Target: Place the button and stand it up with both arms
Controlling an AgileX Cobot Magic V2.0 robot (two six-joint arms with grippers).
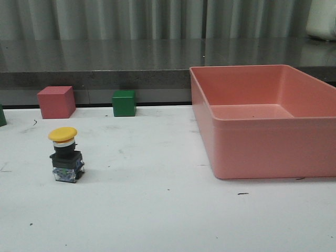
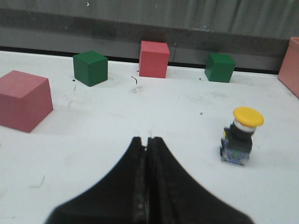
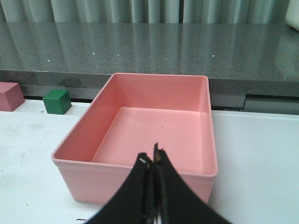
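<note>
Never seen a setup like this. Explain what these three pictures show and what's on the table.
This is a two-armed robot at a white table. One picture looks forward over the table; the other two come from cameras on each wrist. The black wedges are the left hand and the right hand, both shut and holding nothing. A yellow-capped push button stands upright. An empty pink bin sits to the right. Pink cubes and green cubes line the far edge.

We take this for a robotics lab: a scuffed white worktop (image 1: pixel 173 215) holds plain test props, pink (image 1: pixel 56 102) and green (image 1: pixel 124 103) cubes and a pink plastic bin (image 1: pixel 273 152), beneath a grey stone ledge (image 1: pixel 105 63) and pale curtains (image 1: pixel 131 18).
</note>
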